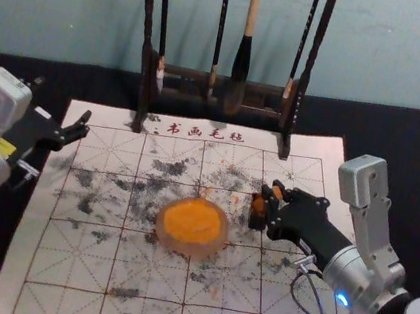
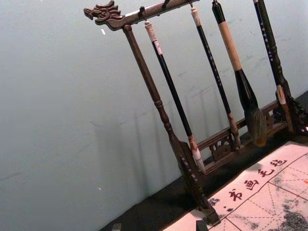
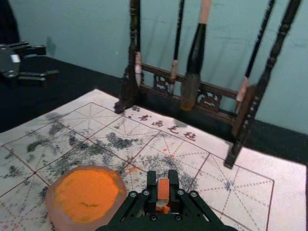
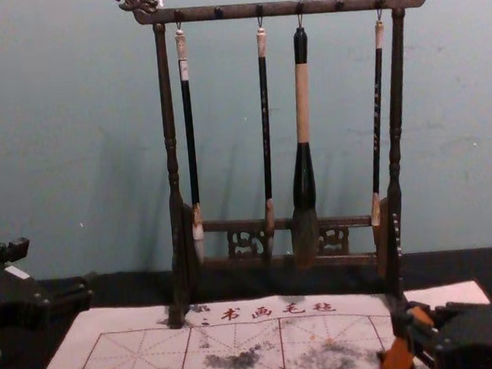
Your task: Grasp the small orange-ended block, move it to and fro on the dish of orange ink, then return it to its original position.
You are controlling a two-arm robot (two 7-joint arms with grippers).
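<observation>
On the mat point(image 1: 70, 271) sits the dish point(image 1: 188, 251) of orange ink. Just right of it, the right gripper point(image 1: 265, 202) pinches the orange-ended block point(image 3: 163, 187). Leftward, the left gripper point(image 1: 61, 105) hangs with fingers apart. Brushes point(image 4: 302, 104) hang behind.

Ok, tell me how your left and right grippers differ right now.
The left gripper is open and empty, while the right gripper is closed on the orange-ended block.
The left gripper is at the left edge of the mat; the right gripper is over the mat, to the right of the dish of orange ink.
Both are black, with two fingers.
</observation>
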